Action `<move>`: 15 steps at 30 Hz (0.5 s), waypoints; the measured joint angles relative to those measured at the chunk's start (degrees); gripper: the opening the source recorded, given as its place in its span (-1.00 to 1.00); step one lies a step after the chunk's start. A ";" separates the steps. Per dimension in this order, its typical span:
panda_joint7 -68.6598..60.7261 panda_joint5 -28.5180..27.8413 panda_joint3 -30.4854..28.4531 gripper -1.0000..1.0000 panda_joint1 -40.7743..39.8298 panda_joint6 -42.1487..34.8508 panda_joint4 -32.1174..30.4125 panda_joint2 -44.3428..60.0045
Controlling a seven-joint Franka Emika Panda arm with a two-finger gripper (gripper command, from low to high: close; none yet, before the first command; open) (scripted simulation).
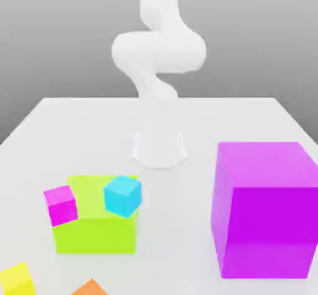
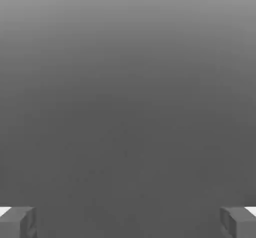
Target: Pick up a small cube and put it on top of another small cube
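Small cubes all over: magenta [image 1: 61, 205] and cyan [image 1: 123, 195] look perched on the green block [image 1: 96, 239], probably just starting spots. Gripper's [image 2: 128, 223] spread wide with nothing in it, so I'd guess it's pre-grab.

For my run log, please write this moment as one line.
gripper: open, empty | small cyan cube, small magenta cube: apart, unstacked | task: not done

Table [image 1: 174, 225], the exterior view's right: large box [image 1: 267, 231] | the exterior view's left: block [image 1: 96, 238]; two small cubes [image 1: 123, 196] overlapping its outline; two front cubes [image 1: 17, 280]
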 joint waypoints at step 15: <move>16.79 -3.54 1.83 0.00 -7.75 8.35 1.76 31.54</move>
